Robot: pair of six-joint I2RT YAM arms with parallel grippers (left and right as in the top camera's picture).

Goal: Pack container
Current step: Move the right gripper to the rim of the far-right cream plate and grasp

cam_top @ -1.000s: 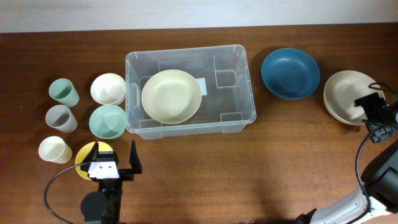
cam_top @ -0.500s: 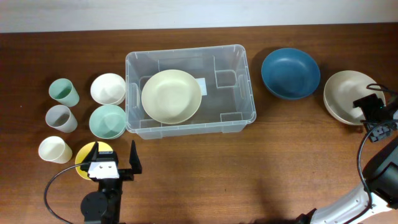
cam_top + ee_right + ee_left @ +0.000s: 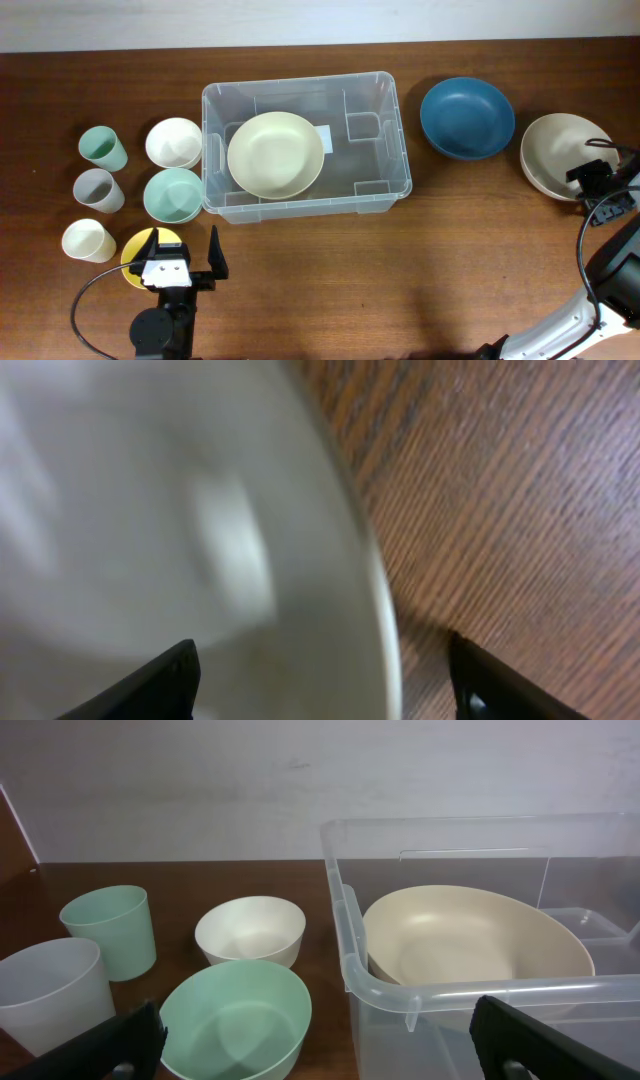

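Note:
The container [image 3: 396, 140] is a clear plastic bin at the table's centre, and it holds a cream bowl [image 3: 275, 154]. In the left wrist view its rim [image 3: 420, 988] and the cream bowl [image 3: 470, 945] fill the right side. My left gripper [image 3: 186, 262] is open and empty in front of the bin's left corner. A blue bowl [image 3: 467, 117] and a beige bowl [image 3: 548, 150] sit to the right of the bin. My right gripper [image 3: 590, 181] is open at the beige bowl's right edge. In the right wrist view its fingers [image 3: 330, 690] straddle the bowl's rim [image 3: 150, 510].
Left of the bin stand a white bowl [image 3: 174, 142], a mint bowl [image 3: 172, 194], a green cup [image 3: 102, 148], a grey cup [image 3: 97, 189] and a cream cup [image 3: 87, 240]. A yellow dish [image 3: 138, 247] lies partly under my left arm.
My right gripper has shifted slightly and sunk lower at the beige bowl's right edge. The left arm has not moved.

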